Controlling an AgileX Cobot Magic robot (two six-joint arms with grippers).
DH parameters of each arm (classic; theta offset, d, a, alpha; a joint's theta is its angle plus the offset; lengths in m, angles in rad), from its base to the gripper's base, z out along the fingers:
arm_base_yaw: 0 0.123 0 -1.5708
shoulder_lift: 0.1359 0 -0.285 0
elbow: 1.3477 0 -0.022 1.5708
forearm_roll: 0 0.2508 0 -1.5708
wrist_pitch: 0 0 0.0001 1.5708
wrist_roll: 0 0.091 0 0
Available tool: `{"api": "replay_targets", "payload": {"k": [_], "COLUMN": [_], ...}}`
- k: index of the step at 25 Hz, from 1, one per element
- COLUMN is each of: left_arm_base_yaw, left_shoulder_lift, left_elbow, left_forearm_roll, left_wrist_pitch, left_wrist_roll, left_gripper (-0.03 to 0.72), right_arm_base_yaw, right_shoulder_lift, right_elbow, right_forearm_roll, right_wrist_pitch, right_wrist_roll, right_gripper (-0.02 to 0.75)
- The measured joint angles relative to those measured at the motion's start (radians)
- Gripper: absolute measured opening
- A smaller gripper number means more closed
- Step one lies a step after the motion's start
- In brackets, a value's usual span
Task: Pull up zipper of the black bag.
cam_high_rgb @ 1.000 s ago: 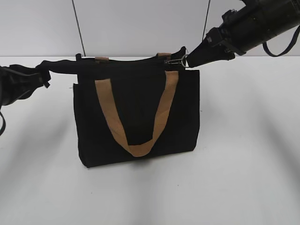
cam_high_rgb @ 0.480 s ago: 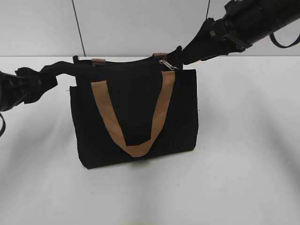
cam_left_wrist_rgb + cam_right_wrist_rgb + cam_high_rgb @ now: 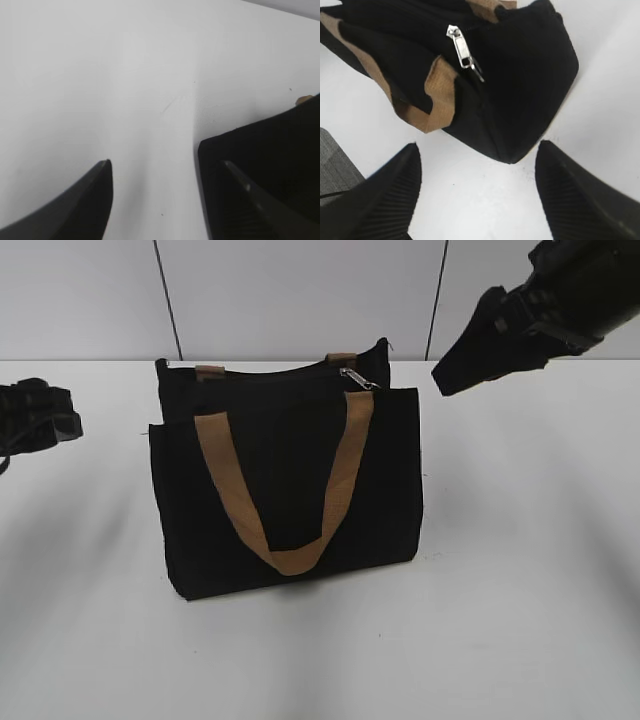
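Note:
The black bag point(image 3: 290, 480) stands upright on the white table, with tan strap handles on its front. The silver zipper point(image 3: 358, 378) rests at the right end of the bag's top edge; it also shows in the right wrist view point(image 3: 463, 50). My right gripper point(image 3: 452, 370) is open and empty, up and to the right of the bag, apart from it; its jaws point(image 3: 477, 170) frame the bag's corner point(image 3: 520, 100). My left gripper point(image 3: 60, 425) is open and empty at the far left, apart from the bag point(image 3: 270, 160); its jaws point(image 3: 165, 175) frame bare table.
The white table point(image 3: 520, 590) runs all round the bag. A pale wall with dark vertical seams point(image 3: 168, 300) stands behind. A grey patch point(image 3: 335, 160) shows at the left edge of the right wrist view.
Both grippers have let go of the bag's ends and drawn back, left one leftward, right one up and right. The bag's top edge has settled. The zipper pull now lies free.

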Motion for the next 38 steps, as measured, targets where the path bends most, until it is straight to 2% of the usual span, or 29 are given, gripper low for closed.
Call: {"api": "replay_targets", "payload": {"k": [5,9,14,18,24,32,38], "left_arm_base_yaw": [-0.085,-0.151,-0.199,-0.205,-0.205,-0.206,-0.206], "left_shoulder_lift": [-0.084,-0.181,-0.301,-0.400,-0.611,-0.840,-0.999], "left_elbow": [-0.087,-0.101,-0.103,-0.104,-0.104,-0.101,-0.012], "left_forearm_roll": [-0.043,-0.071,-0.201,-0.299,-0.333,-0.344,-0.365], "left_wrist_pitch": [0.211,0.330,0.488,0.611,0.770,0.921,0.983], "left_wrist_roll": [-0.001,0.004,0.126,0.274,0.433,0.470,0.478], "left_gripper": [0.487,0.487,0.481,0.481,0.472,0.454,0.453], "right_arm_base_yaw": [0.000,0.000,0.000,0.000,0.000,0.000,0.000], "right_shoulder_lift": [-0.075,-0.158,-0.289,-0.412,-0.644,-1.000,-1.216], "right_elbow": [0.098,0.188,0.282,0.354,0.482,0.658,0.699], "right_forearm_roll": [-0.010,-0.012,-0.015,-0.016,-0.034,-0.102,-0.275], "right_wrist_pitch": [-0.001,-0.012,-0.053,-0.069,-0.070,-0.048,0.047], "right_wrist_roll": [0.019,0.030,0.045,0.051,0.109,0.286,0.466], "right_gripper": [0.548,0.548,0.548,0.548,0.545,0.544,0.544]}}
